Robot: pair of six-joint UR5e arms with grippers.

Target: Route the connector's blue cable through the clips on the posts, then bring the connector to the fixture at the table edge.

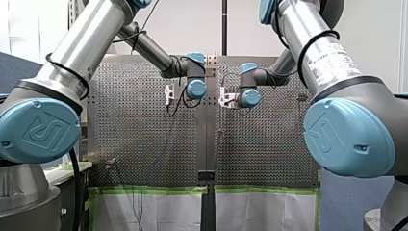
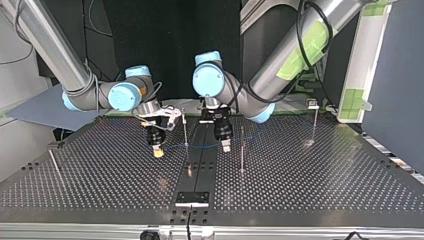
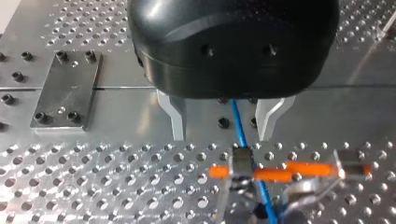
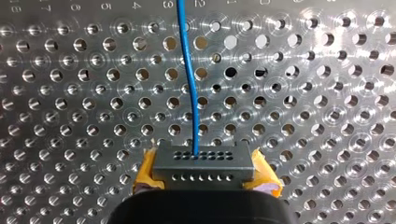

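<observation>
Closest in the top view, at the near table (image 2: 310,190) edge: a dark plate (image 2: 191,198), likely the fixture. A bit further in, a thin post (image 2: 242,152) standing straight up. Just past that, my left gripper (image 2: 226,146) and my right gripper (image 2: 158,151), both low over the holes, with the blue cable (image 2: 200,146) stretched between them and passing close by another post (image 2: 185,127). From the right wrist: yellow pads (image 4: 145,172) squeezed tight on the grey connector (image 4: 201,163), cable coming out of its front and running away ahead. From the left wrist: metal fingers (image 3: 173,119) held apart, cable lying between them, touching neither as far as can be told. Just ahead of those fingers, a small grey clip (image 3: 243,163) with orange beside it; hard to say if cable in it or only going by. A little further back, at the top view's right, one more post (image 2: 315,125). Looks like the routing step, with the trip to the fixture not yet begun. Next, most likely: shut the left fingers gently on the cable, lift it up to a clip, press it in, and hold the connector firm without pulling the cable too tight.
</observation>
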